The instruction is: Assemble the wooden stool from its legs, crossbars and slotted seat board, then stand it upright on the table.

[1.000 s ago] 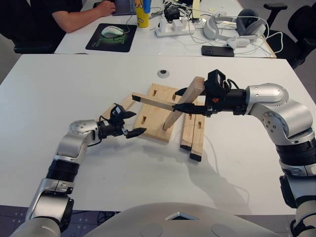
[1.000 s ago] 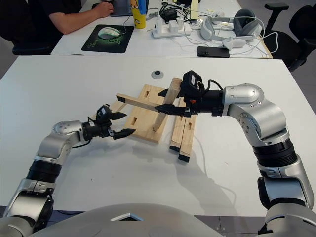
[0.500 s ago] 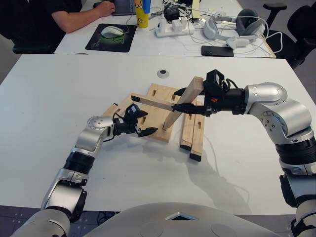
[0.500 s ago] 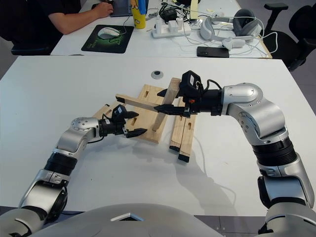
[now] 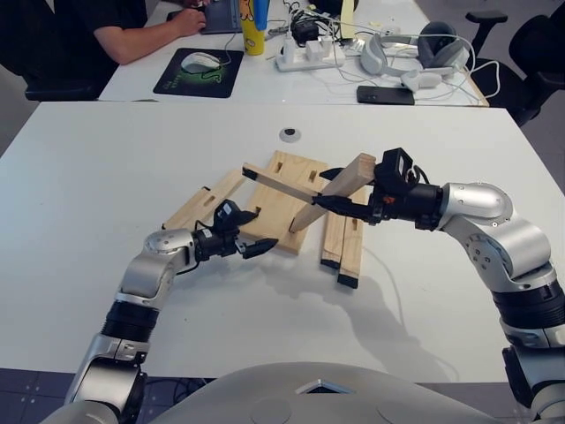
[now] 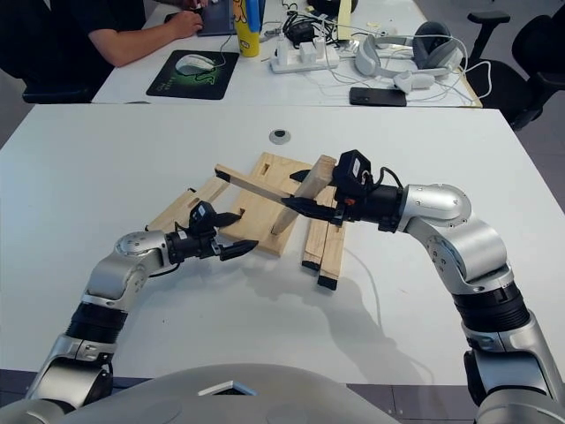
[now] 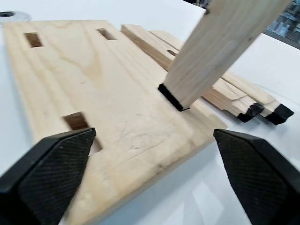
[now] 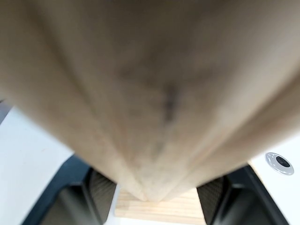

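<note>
Left eye view: tilted leg [image 5: 334,192] was held by right claw [image 5: 342,203], left claw [image 5: 257,231] spread wide; seat board [image 5: 275,201] slot could be missed through skidding.

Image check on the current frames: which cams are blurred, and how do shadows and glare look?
Right wrist view: the pale wooden stool leg held in the right pincer sits against the lens, a blurred smear. Left wrist view: the slotted wooden seat board is legible, softer toward its far end, between the open left pincer. Left eye view: even light, soft arm shadows on the white table, no glare.
</note>
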Motion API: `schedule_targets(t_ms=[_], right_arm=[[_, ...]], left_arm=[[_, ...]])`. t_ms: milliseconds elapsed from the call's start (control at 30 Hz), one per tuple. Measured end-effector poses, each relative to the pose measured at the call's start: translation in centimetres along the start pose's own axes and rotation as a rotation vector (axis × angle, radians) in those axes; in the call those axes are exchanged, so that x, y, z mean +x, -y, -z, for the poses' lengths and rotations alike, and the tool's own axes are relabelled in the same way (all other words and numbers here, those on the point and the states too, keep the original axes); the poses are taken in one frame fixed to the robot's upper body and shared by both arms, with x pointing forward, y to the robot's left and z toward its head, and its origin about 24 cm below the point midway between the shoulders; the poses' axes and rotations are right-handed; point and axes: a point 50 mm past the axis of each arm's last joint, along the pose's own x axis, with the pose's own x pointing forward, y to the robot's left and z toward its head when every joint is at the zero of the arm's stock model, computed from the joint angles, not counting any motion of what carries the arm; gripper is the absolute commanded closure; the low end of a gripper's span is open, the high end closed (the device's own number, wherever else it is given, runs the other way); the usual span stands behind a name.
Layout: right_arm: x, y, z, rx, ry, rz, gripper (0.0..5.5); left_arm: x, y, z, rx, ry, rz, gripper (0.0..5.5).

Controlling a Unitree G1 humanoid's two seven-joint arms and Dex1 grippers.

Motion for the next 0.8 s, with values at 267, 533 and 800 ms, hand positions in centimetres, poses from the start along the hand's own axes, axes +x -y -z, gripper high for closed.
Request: schedule_targets(t_ms=[267,533,800], right_arm=[[0.3,0.2,-0.1,-0.008,-0.02,-0.021,3.45],[0.4,0.3,0.0,-0.003,-0.032,-0.024,3.45],[0.7,0.4,-0.3,-0.011,-0.055,-0.038,3.45]], left_arm=[[-2.0,-2.6,0.6,0.022,-0.083,-0.161,0.83],[0.3,-3.2,-0.3,0.039,-0.104,-0.157,0.83],[1.3,-2.8,-0.6,0.029,-0.152,-0.114,1.4]])
